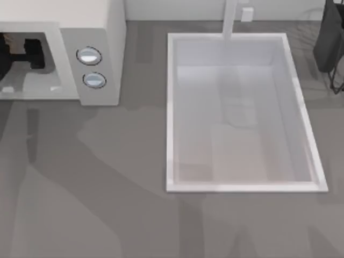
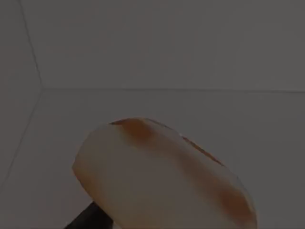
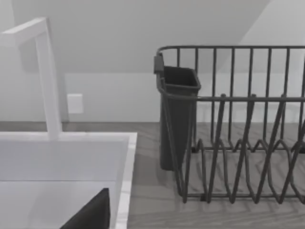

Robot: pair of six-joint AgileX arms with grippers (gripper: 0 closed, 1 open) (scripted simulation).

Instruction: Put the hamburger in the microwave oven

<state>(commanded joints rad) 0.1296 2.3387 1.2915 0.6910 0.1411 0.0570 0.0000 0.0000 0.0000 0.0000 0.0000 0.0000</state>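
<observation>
Fingers on your left gripper sit deep inside the microwave oven cavity, and I cannot tell whether they are clamped. Your hamburger looms right at the left wrist camera, seemingly inside those grey walls. Your right arm is parked near the dish rack.
</observation>
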